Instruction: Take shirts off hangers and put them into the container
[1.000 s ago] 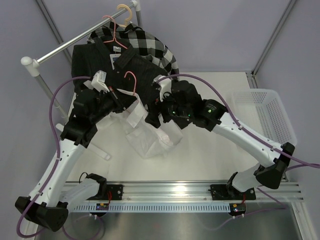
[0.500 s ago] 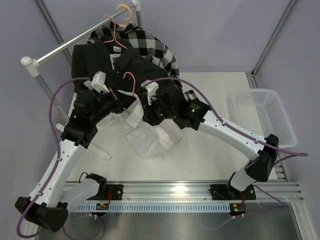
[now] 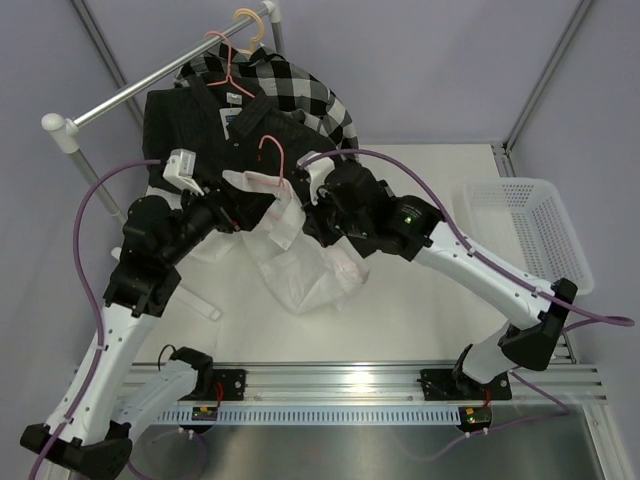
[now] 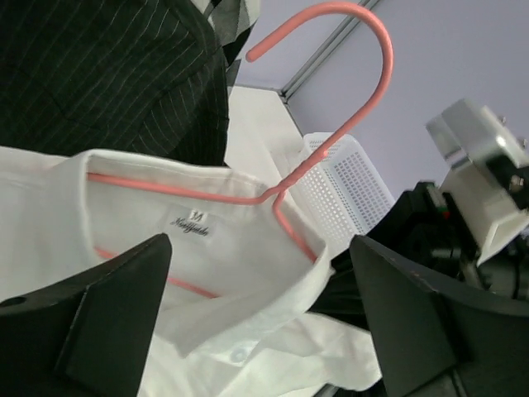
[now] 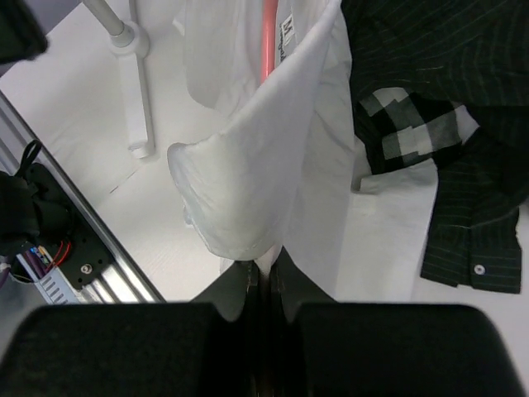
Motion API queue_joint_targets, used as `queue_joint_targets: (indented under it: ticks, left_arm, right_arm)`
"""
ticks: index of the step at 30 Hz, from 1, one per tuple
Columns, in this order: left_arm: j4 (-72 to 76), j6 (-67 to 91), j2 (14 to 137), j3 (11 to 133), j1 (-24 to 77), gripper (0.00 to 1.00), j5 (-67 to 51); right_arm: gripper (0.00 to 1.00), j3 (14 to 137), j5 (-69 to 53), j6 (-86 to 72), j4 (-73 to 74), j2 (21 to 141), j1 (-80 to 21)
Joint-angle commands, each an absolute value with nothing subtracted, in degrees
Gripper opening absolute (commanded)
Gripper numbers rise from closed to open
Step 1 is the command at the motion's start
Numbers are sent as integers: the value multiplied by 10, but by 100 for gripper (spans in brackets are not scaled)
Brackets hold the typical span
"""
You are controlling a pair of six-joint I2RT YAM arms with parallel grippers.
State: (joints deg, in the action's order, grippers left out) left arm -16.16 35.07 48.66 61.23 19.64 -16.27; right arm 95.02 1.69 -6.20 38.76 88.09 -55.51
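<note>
Although no shirt shows in the white basket [image 3: 510, 185] at the table's [image 3: 420, 310] right edge, the first one is being worked. The white shirt [image 3: 300, 270] hangs between the arms on its pink hanger [image 3: 272, 150], off the rail [image 3: 130, 95]. The black striped shirt [image 3: 190, 120] and check shirt [image 3: 300, 85] remain hung behind, so nearly everything is left.

The left gripper [image 4: 260, 273] stands wide, with collar and hanger wire between its fingers but ungripped. The right gripper [image 5: 263, 273] is pinched onto a fold of white cloth. A second ago the roles were reversed: left clamped, right open. The left arm has since drawn back leftward, and the hanger hook sits slightly higher.
</note>
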Motion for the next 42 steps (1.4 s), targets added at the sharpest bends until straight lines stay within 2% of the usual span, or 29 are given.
queue_joint_targets:
  ticks: [1, 4, 9, 13, 19, 24, 30, 38, 42]
  left_arm:
    - [-130, 284, 450, 614, 198, 99, -185]
    - [-129, 236, 417, 606, 198, 99, -180]
    - [-120, 193, 376, 581, 197, 99, -78]
    - [-116, 186, 361, 574, 198, 99, -40]
    - [-115, 186, 363, 570, 196, 99, -19]
    - [-116, 188, 371, 565, 196, 99, -23]
    - [-116, 189, 370, 565, 192, 99, -36]
    - [-116, 167, 351, 565, 191, 99, -73]
    - [-114, 154, 344, 568, 191, 99, -99]
  right_arm:
    - [0, 1019, 70, -39, 434, 824, -559]
    - [0, 1066, 95, -26, 480, 799, -560]
    - [0, 1153, 130, -4, 516, 746, -559]
    - [0, 1262, 176, 36, 531, 736, -559]
    - [0, 1369, 184, 93, 477, 726, -559]
    - [0, 1373, 144, 136, 430, 711, -559]
    - [0, 1296, 72, 155, 477, 715, -558]
    - [0, 1060, -129, 163, 456, 655, -559]
    - [0, 978, -152, 158, 453, 647, -560]
